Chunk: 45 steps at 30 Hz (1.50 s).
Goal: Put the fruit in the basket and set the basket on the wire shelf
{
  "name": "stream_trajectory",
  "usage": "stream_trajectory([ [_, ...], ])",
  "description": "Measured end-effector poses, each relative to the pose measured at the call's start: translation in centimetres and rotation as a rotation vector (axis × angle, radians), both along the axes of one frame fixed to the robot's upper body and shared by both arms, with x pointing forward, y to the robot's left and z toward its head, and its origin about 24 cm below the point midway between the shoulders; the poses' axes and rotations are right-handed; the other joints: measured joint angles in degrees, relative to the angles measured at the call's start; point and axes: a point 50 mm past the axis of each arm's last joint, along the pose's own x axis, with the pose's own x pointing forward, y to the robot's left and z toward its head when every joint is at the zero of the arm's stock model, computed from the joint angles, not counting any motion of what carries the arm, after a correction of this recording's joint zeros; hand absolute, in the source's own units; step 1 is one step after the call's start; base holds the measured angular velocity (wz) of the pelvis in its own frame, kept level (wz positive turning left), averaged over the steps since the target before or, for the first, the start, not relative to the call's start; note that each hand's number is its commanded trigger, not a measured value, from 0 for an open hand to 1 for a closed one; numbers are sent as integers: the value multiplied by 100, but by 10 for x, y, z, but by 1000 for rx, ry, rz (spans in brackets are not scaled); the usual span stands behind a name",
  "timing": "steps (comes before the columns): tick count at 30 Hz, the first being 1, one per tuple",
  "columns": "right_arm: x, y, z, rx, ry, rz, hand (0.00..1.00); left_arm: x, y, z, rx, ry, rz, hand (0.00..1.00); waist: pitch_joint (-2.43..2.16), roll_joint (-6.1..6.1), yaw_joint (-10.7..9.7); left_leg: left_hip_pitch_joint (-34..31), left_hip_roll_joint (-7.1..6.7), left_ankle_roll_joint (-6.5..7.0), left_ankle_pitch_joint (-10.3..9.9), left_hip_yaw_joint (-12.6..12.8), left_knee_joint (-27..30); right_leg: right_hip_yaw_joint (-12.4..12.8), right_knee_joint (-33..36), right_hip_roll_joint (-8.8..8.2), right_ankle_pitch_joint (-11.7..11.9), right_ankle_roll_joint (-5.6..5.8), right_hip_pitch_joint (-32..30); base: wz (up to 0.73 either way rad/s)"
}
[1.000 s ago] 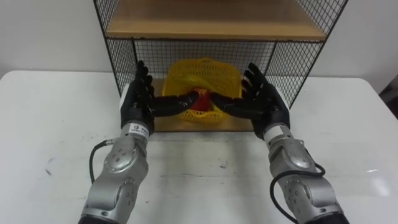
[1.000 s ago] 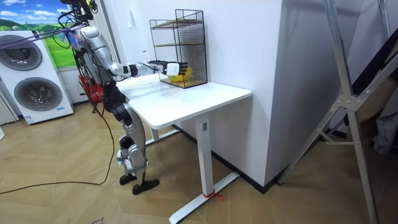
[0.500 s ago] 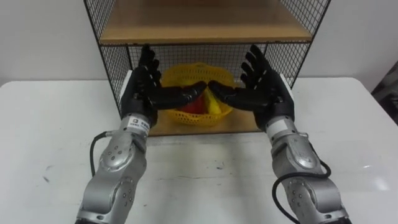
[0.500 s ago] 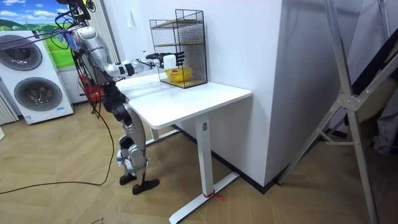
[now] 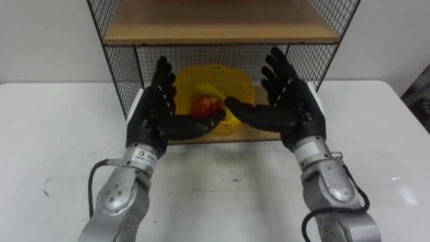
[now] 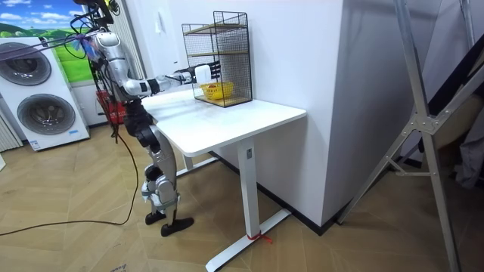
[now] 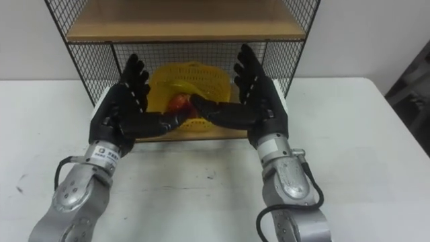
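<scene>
Left eye view: left hand (image 5: 156, 111) and right hand (image 5: 290, 106) have pulled back toward the near side, fingers spread, gripping nothing. The basket (image 5: 225, 79) with the fruit (image 5: 205, 105) sits on the wire shelf (image 5: 124, 70), on its lower board just beyond them. Placement looks done.

Home-style laundry corner in a plain indoor room, with a hint of test space.

Two white front-loading washing machines (image 6: 41, 113) stand stacked at the room view's left, with a bright picture of green hills and blue sky (image 6: 26, 23) above them. The floor is light brown wood laid in a herringbone pattern (image 6: 91, 242). A white flat-topped table on slim white legs (image 6: 234, 125) stands by a plain white wall (image 6: 295, 53) and carries a black wire shelf with wooden boards (image 6: 217, 57). A bare silver metal frame (image 6: 425, 125) at the right suggests a rigged-up room.
</scene>
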Motion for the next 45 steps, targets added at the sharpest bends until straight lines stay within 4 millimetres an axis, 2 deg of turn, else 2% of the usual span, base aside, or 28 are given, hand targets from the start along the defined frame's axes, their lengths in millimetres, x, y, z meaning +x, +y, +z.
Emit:
stream_trajectory([
  [6, -14, -6, -12, -59, 17, 13, 0, -15, 10, -8, 18, 3, 13, 0, -10, 1, 17, -25, 3, -1, 0, -9, 3, 24, -3, 5, 5, -1, -7, 0],
  [8, -21, -8, -17, -110, 25, 13, 0, -23, 18, -14, 21, 21, 38, 0, -32, 9, 21, -74, 5, -1, -1, -9, 15, 21, 24, 5, 5, -1, -64, 0],
  [16, -36, -22, -23, -135, 18, 7, 0, -36, 34, -19, 23, 17, 112, 0, -34, 11, 37, -151, 5, -3, -1, -12, 13, 29, 47, 7, 4, -3, -152, 0],
  [19, -46, -28, -22, -137, 15, -22, 0, -41, 36, -18, 22, 2, 124, 0, -34, 12, 34, -148, 4, -5, 0, -27, 13, 23, 23, 8, 5, -3, -132, 0],
  [24, -66, -40, -17, -168, -18, -90, 0, -55, 42, -4, 29, -77, 163, 0, -36, 15, 41, -144, 2, -7, 0, -15, 10, 43, 36, 10, 3, -4, -147, -1],
  [28, -70, -54, 0, -250, -107, -211, 0, -55, 53, 3, 85, -120, 241, 0, -25, 41, 56, -146, 4, -11, -3, 8, 2, 63, 33, 28, 4, -4, -159, -4],
  [33, -72, -79, 30, -340, -259, -456, 0, -57, 70, 32, 126, -248, 383, 0, 13, 96, 59, -207, 4, -14, 0, -6, 6, 62, 18, 58, 5, -6, -203, 0],
  [35, -78, -92, 50, -408, -370, -599, 0, -62, 87, 62, 144, -413, 529, 0, 19, 120, 69, -246, 6, -26, 10, -15, -2, 64, 18, 63, 9, -13, -248, 0],
  [36, -80, -95, 54, -428, -398, -634, 0, -65, 92, 70, 146, -461, 573, 0, 18, 125, 83, -249, 6, -27, 12, -14, -6, 63, 15, 63, 11, -15, -252, 0],
  [38, -87, -113, 72, -509, -488, -768, 0, -77, 113, 97, 165, -620, 743, 0, 9, 126, 193, -256, 6, -28, 12, 2, -9, 57, 46, 58, 8, -17, -287, -5],
  [41, -102, -138, 98, -554, -625, -975, 0, -99, 135, 122, 206, -767, 960, 0, -13, 94, 224, -252, -3, -28, 12, -4, -8, 57, 140, 43, -49, -19, -325, 2],
  [42, -105, -143, 102, -554, -649, -1019, 0, -103, 139, 125, 213, -788, 999, 0, -18, 83, 223, -248, -3, -29, 12, -13, -4, 61, 143, 40, -52, -20, -321, 11],
  [45, -131, -174, 123, -527, -753, -1290, 0, -127, 162, 140, 242, -875, 1233, 0, -35, 59, 244, -242, -3, -34, 12, -46, 4, 39, 139, 11, -71, -20, -296, 5],
])
